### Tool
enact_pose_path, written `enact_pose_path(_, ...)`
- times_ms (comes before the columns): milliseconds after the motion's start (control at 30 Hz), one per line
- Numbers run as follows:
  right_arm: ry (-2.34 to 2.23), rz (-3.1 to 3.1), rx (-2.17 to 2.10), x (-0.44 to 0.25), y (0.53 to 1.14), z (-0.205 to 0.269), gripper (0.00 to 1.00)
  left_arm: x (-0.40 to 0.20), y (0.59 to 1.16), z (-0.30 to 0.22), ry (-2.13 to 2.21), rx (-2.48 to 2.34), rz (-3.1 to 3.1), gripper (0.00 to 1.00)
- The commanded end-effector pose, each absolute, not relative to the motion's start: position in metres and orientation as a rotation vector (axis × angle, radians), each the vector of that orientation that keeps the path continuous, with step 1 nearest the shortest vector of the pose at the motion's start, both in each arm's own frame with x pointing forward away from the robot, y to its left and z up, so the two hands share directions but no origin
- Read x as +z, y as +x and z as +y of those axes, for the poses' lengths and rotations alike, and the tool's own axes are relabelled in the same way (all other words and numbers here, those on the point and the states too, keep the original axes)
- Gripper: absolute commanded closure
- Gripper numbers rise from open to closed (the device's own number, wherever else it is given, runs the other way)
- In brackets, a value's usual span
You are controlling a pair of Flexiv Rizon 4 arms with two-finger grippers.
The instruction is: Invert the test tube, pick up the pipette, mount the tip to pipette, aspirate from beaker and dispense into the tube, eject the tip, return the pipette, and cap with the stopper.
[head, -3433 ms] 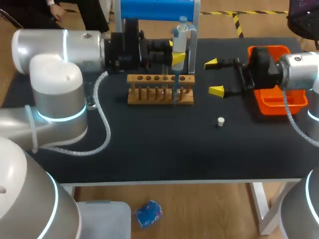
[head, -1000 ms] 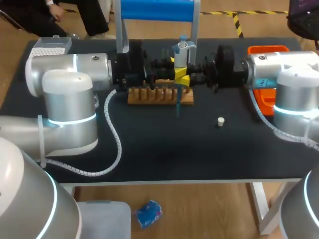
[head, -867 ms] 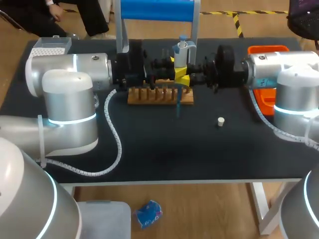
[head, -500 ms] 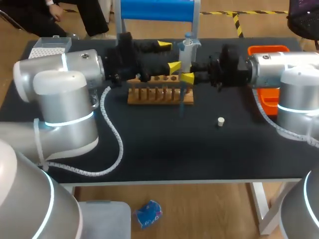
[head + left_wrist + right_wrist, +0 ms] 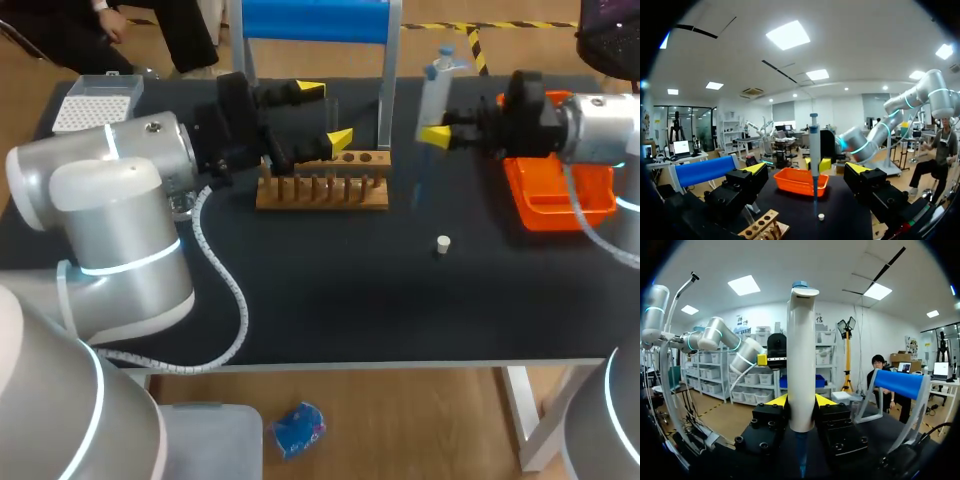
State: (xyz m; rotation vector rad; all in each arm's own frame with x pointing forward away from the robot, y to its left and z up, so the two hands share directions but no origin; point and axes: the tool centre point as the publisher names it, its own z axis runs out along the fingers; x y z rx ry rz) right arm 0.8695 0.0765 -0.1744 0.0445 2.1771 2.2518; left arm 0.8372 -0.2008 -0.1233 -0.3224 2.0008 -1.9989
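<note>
Above the tabletop (image 5: pixel 300 290) between rack (image 5: pixel 322 190) and orange tray (image 5: pixel 555 205), touching neither, the right tool (image 5: pixel 436 132) clamps a pipette (image 5: pixel 434 85) upright, tip down; the left tool (image 5: pixel 323 114) hangs spread by the rack.

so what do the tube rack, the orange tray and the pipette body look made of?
Tube rack: wood, probably bare or lightly sealed; tan, matte, with drilled holes. Orange tray: likely moulded plastic; uniform bright colour, slight sheen. Pipette: looks like smooth white plastic, faintly glossy, with a blue lower end.
</note>
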Motion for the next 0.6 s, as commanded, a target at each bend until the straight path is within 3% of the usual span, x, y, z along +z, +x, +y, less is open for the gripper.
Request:
enact_pose_path(33,0.066,2.168,2.233,-0.164,0.868,0.033,1.0,-0.124,0.836,-0.204,-0.333,-1.994,1.989,0.0)
enact_pose_path(600,0.094,2.106,2.161,-0.151,0.898,-0.071,1.0,-0.109,0.849,-0.226,-0.353,-1.863,2.051,0.0)
